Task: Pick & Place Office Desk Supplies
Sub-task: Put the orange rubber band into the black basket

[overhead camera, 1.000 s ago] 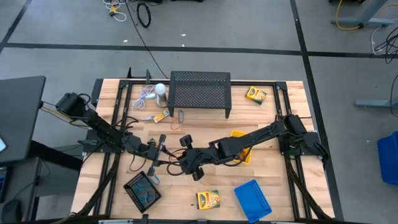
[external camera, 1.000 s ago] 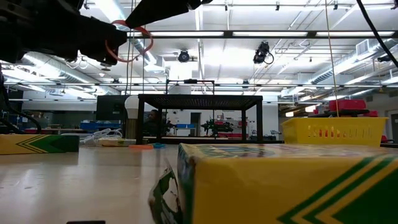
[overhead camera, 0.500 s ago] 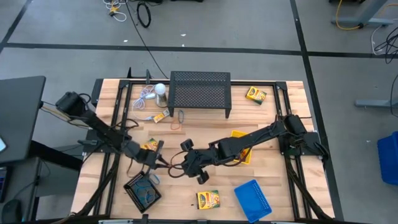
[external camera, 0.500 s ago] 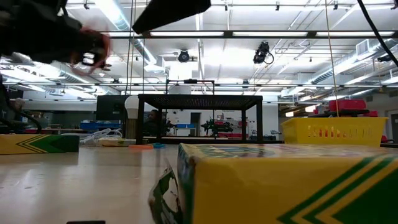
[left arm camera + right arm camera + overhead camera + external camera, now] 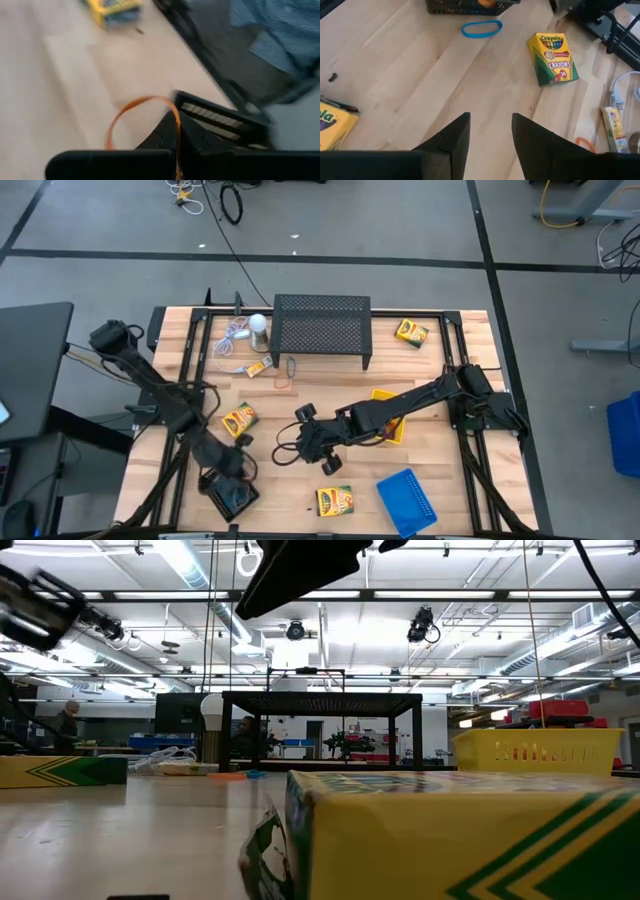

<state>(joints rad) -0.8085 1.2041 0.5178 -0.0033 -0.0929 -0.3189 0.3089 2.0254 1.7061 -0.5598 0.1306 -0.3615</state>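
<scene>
With the left gripper (image 5: pixel 176 131) clamped on an orange band (image 5: pixel 131 116) over the black tray (image 5: pixel 229 491), ready for dropping in; right gripper (image 5: pixel 489 129) parted, empty.

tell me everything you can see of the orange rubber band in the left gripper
The orange band is a thin rubbery loop, pinched at one side between the shut left gripper fingers. The free part arcs out in an open curve above the wooden table, near the black tray. It touches nothing else visible.
</scene>
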